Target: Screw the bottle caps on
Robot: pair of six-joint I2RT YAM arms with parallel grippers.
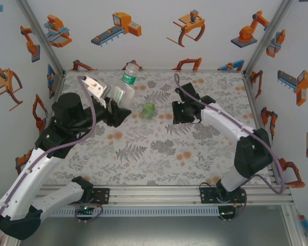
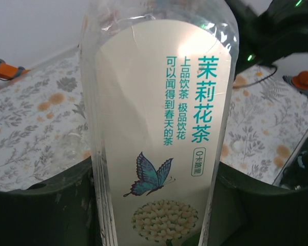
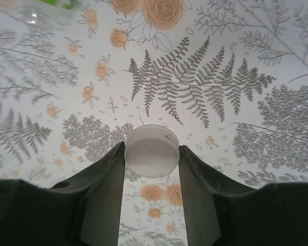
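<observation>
My left gripper (image 1: 118, 109) is shut on a clear bottle (image 1: 127, 81) with a green label band. It holds the bottle tilted above the table's back left, neck pointing away. In the left wrist view the bottle's cream label with a butterfly (image 2: 159, 128) stands between the dark fingers (image 2: 36, 210). My right gripper (image 3: 152, 154) is shut on a white bottle cap (image 3: 152, 150), pinched by its sides well above the floral table. In the top view that gripper (image 1: 174, 114) hangs right of a green-tinted bottle (image 1: 150, 109) lying on the table.
The floral table (image 1: 143, 159) is boxed in by white walls with orange robot prints. A small white round thing (image 1: 196, 160), maybe another cap, lies near the front right. Part of a clear bottle (image 3: 36, 11) shows at the top left of the right wrist view.
</observation>
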